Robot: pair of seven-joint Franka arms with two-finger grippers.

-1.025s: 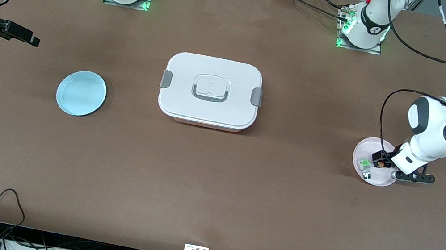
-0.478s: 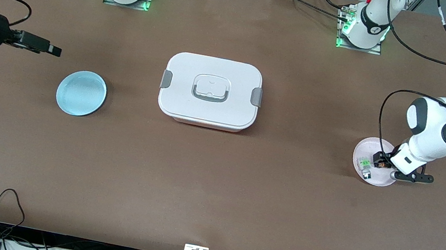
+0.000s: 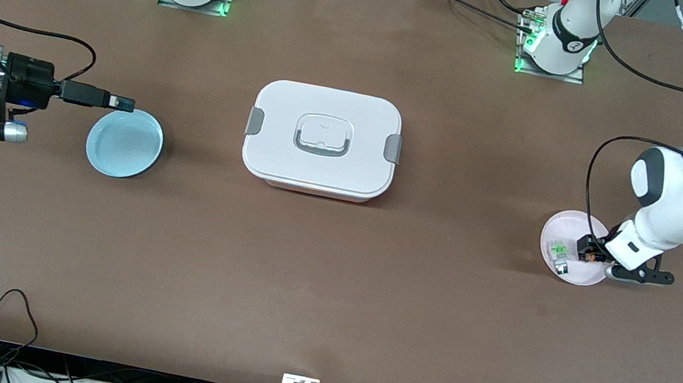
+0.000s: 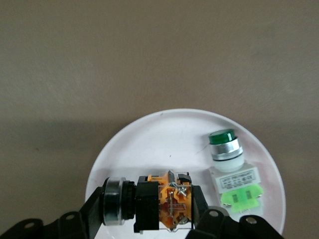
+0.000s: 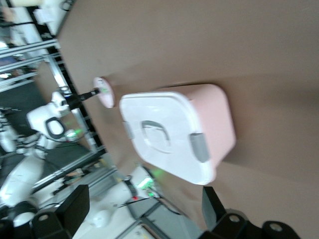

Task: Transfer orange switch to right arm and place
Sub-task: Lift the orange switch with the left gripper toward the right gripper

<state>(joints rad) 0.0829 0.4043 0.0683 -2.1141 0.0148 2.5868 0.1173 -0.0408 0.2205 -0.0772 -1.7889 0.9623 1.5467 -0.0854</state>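
Note:
The orange switch (image 4: 164, 204), a black block with an orange part and a round black end, lies sideways between the fingers of my left gripper (image 4: 149, 211), which is shut on its two ends. They are just over the white plate (image 4: 149, 139) at the left arm's end of the table; in the front view the switch (image 3: 588, 250) shows at the plate's (image 3: 567, 274) edge. I cannot tell if the switch touches the plate. My right gripper (image 3: 120, 102) is open and empty over the rim of the blue plate (image 3: 124, 145); its fingers (image 5: 75, 204) stand wide apart.
A green-and-clear switch (image 4: 230, 167) lies on the white plate beside the orange one, also seen from the front (image 3: 558, 251). A closed white lidded box (image 3: 321, 139) stands at the table's middle and shows in the right wrist view (image 5: 174, 134).
My right arm has swung in from the table's end toward the middle; its gripper is now over the blue plate's rim. My left gripper has shifted slightly with the switch.

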